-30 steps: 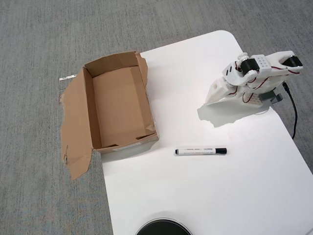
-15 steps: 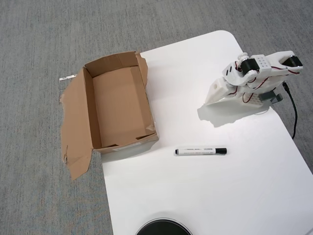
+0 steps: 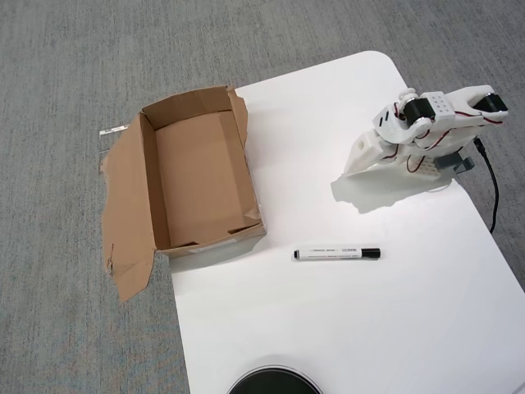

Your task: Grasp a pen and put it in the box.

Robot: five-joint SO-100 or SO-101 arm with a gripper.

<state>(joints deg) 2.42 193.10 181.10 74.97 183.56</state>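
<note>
Pen [image 3: 337,254] lies below-left of our folded pincer [image 3: 361,161], whose spread we cannot tell; reach not begun, box [image 3: 201,176] farther left.

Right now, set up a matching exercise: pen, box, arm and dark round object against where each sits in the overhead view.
Things:
1. pen
2. box
3. arm
4. dark round object

Places:
A. bottom edge of the view
B. right side of the table, folded
C. lying flat on the table's middle
D. at the table's left edge, empty

Pairs: 1-C, 2-D, 3-B, 4-A
</note>
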